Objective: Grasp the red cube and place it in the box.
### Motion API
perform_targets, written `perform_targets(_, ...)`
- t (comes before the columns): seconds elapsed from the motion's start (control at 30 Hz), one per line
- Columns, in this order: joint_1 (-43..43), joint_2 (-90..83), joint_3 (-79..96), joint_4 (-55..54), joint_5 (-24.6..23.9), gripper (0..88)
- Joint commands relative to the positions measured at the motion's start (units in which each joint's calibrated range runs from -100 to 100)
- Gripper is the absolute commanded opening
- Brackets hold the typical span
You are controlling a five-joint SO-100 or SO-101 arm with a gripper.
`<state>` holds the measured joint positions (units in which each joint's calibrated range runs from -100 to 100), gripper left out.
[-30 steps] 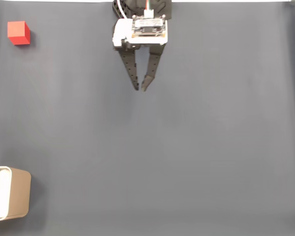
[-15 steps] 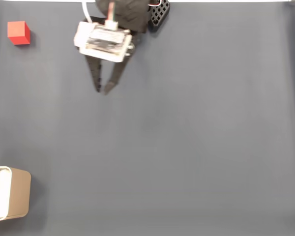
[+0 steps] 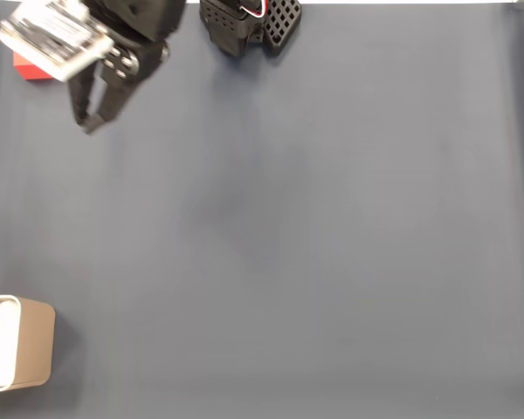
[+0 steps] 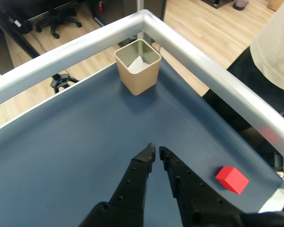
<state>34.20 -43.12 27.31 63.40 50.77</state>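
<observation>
In the wrist view the jaws (image 4: 156,152) are narrow, nearly closed and holding nothing, above the blue bench (image 4: 75,142). The red cube (image 4: 232,179) lies on the bench to their right near the edge; the tan box (image 4: 137,71) stands upright in the far corner.

In the fixed view the cube (image 3: 31,68) is partly hidden under the arm.

In the fixed view the arm reaches toward the top left corner, its claw (image 3: 87,128) empty and tilted, the two black fingers (image 4: 137,177) nearly closed with tips almost touching.
</observation>
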Motion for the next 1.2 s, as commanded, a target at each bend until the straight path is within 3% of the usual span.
perform_targets(0.0,4.72,0.40,-4.04,0.86,-0.59,0.0)
perform_targets(0.6,23.54,2.74,-3.58,3.32,-0.68,0.0)
perform_targets(1.17,30.22,3.86,-2.40,4.38,-0.93,0.0)
